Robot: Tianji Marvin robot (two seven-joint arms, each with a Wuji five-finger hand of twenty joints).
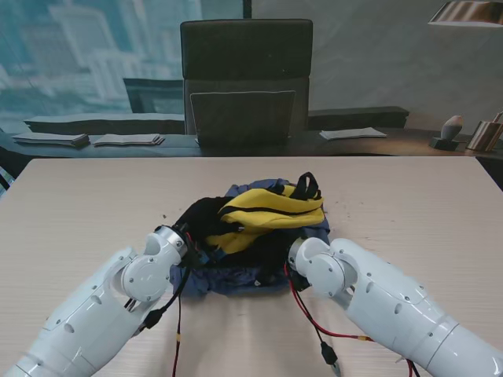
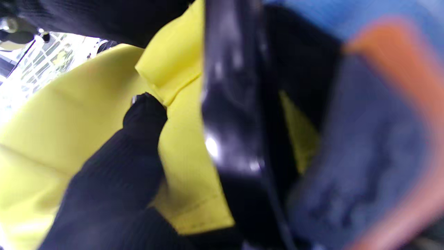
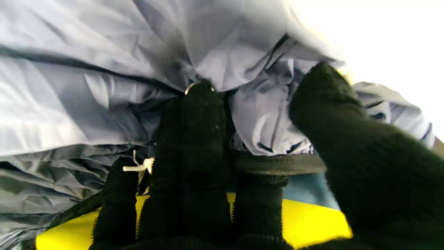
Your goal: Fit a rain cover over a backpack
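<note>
- Yellow and black backpack (image 1: 267,216) lies in the middle of the counter (image 1: 78,204), on top of the crumpled blue-grey cover (image 1: 236,276)
- Cover is mostly under and around the pack; its yellow top is bare, so I judge the fitting only begun
- Left hand (image 2: 114,180) has its fingers in the pack's folds; if it grips, I cannot tell
- Right hand (image 3: 215,166) is closing on cover fabric between thumb and fingers
- Left to do: pull the edge over the pack
</note>
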